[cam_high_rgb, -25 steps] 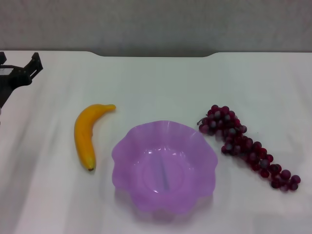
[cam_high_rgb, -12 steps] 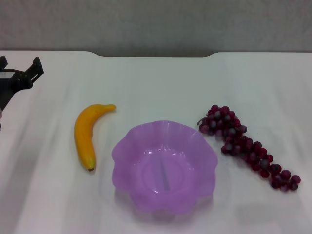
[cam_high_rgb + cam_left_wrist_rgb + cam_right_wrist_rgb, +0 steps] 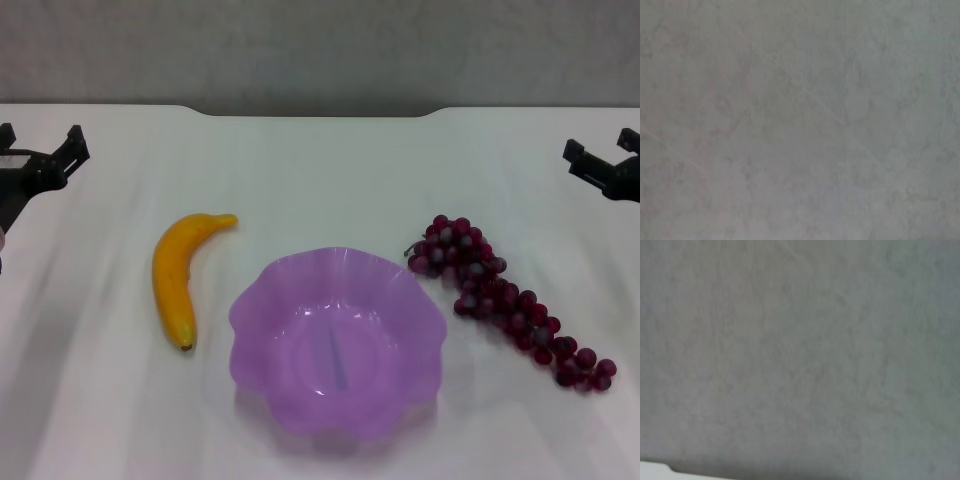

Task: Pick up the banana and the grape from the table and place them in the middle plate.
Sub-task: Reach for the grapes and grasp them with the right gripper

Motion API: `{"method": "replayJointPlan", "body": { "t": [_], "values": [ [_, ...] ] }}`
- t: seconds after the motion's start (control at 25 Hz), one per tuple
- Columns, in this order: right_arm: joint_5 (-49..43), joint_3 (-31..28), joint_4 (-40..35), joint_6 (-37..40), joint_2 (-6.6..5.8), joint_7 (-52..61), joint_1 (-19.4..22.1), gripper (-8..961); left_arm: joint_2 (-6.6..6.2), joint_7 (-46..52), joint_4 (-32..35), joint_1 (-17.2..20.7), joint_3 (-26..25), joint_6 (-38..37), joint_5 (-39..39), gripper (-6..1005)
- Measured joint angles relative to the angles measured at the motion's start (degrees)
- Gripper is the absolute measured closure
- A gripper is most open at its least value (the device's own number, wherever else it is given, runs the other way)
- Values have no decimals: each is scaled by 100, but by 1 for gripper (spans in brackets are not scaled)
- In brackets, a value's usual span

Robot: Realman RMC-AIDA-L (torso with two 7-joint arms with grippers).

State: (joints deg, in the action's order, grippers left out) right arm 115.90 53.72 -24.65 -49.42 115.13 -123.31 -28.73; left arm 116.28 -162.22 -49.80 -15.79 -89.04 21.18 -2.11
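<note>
We are at the very start here: nothing is picked up yet. The banana (image 3: 176, 280) lies on the bench (image 3: 320, 170) at nine o'clock of the middle plate (image 3: 336, 342), the grape (image 3: 505, 300) bunch at two o'clock of it, and the plate holds no fruit. Our left pincer (image 3: 40, 142) hovers out at the bench's nine o'clock edge, prongs spread, holding nothing. Our right pincer (image 3: 602, 145) shows at the three o'clock edge, likewise spread and holding nothing. Next, we judge, each pincer must reach inward and descend over its nearer fruit.
</note>
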Motion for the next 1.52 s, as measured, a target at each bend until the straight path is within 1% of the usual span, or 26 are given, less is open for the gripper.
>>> {"method": "replayJointPlan", "body": {
  "t": [0.12,0.2,0.28,0.36,0.48,0.52,0.56,0.68,0.88,1.16,1.52],
  "values": [
    [-907,7,-417,357,-7,1012,1,74,0,11,-1,-21,0,0,0,105],
    [-1719,8,-579,618,-15,1661,-85,74,0,17,-3,-45,10,0,0,105],
    [-2354,11,-631,664,-16,2136,-219,74,-1,33,-2,-60,33,-2,0,105],
    [-2790,53,-585,677,3,2462,-347,74,-2,31,0,-68,53,-5,0,105],
    [-2832,200,-542,687,14,2489,-397,73,1,27,1,-90,66,-7,0,105],
    [-2832,316,-529,664,17,2493,-422,73,2,34,2,-97,70,-9,0,105],
    [-2802,597,-527,609,26,2503,-459,73,2,39,3,-103,73,-32,0,105],
    [-2743,722,-483,605,42,2512,-460,73,1,31,4,-121,73,-71,-1,105],
    [-2528,955,-115,620,51,2478,-579,73,0,40,-2,-137,73,-93,-1,105],
    [-2144,1051,213,606,64,2325,-583,74,0,42,-16,-136,71,-93,-1,105],
    [-2126,1068,457,598,62,2323,-599,74,0,48,-32,-133,70,-90,-1,105]
  ]
}}
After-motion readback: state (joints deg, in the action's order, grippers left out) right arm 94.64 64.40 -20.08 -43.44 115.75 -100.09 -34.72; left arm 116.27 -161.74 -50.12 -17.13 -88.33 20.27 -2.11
